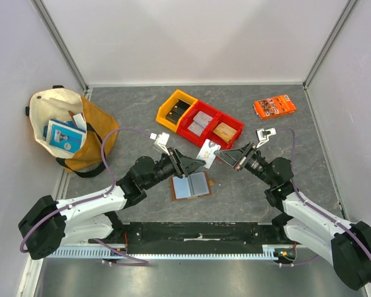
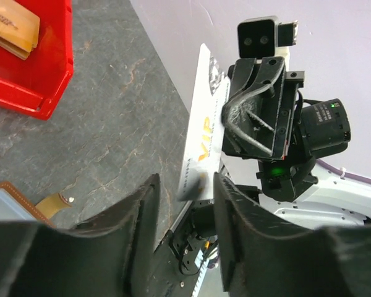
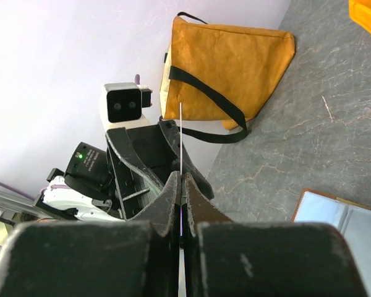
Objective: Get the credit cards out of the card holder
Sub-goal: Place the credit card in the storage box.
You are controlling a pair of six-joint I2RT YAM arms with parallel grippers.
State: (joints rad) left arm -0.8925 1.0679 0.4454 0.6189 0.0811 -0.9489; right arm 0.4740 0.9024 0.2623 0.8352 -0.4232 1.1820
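The brown card holder (image 1: 190,185) lies open on the table, pale blue-grey inside, between the two arms. Its corner and tab show in the left wrist view (image 2: 6,201) and its edge in the right wrist view (image 3: 352,223). My right gripper (image 1: 221,153) is shut on a white credit card (image 1: 208,150) with orange "VIP" print (image 2: 201,133), held edge-on (image 3: 180,136) above the table. My left gripper (image 1: 195,164) is open, its jaws either side of the card's free end (image 2: 185,185) without touching it.
A tan and cream tote bag (image 1: 68,127) stands at the far left. A yellow bin (image 1: 175,110) and two red bins (image 1: 211,125) sit behind the grippers. An orange printed packet (image 1: 275,106) lies at the back right.
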